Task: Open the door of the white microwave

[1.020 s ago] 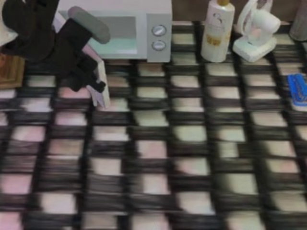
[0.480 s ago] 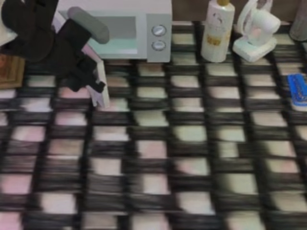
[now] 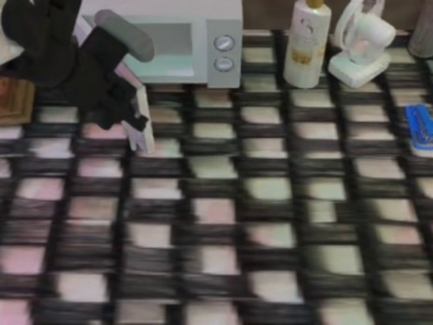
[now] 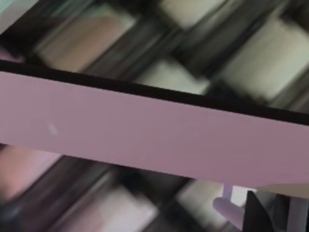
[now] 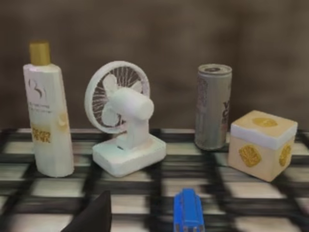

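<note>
The white microwave (image 3: 203,17) stands at the back left of the table, two silver knobs (image 3: 224,53) on its front. Its door (image 3: 143,128) is swung out toward the front, seen edge-on, and the pale green interior (image 3: 169,64) shows. My left gripper (image 3: 132,120) is at the door's handle. In the left wrist view the door (image 4: 145,130) fills the middle as a wide pinkish band, with its handle (image 4: 227,208) beside a dark fingertip (image 4: 256,215). My right arm is outside the top view; one dark fingertip (image 5: 99,215) shows off-centre in its wrist view, holding nothing.
Right of the microwave stand a cream bottle (image 3: 307,44) and a white fan (image 3: 362,44). A blue stapler (image 3: 421,125) lies at the right edge. A can (image 5: 213,106) and a cream box (image 5: 261,144) stand at the back right. A wooden object (image 3: 13,98) sits far left.
</note>
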{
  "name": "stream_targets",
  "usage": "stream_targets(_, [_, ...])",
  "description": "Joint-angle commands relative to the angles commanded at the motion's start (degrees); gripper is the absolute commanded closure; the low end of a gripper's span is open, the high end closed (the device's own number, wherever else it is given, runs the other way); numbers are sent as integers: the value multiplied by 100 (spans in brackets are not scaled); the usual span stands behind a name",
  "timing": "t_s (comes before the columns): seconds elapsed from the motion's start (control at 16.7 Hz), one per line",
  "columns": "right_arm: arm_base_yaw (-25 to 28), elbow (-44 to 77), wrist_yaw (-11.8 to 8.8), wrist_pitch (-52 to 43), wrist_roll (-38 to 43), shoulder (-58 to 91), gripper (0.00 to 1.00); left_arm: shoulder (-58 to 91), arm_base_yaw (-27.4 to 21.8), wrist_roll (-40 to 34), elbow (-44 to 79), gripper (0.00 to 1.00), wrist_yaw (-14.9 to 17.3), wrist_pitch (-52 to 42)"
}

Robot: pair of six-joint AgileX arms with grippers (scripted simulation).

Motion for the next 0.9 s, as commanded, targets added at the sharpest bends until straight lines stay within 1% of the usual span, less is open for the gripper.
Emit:
stream_targets(0.3, [0, 0, 0, 0, 0, 0, 0, 0, 0, 0, 0, 100, 0, 0])
stream_targets(0.48, [0, 0, 0, 0, 0, 0, 0, 11, 13, 70, -4, 100, 56, -21])
stream_targets(0.9, [0, 0, 0, 0, 0, 0, 0, 0, 370, 948, -70, 100, 419, -351])
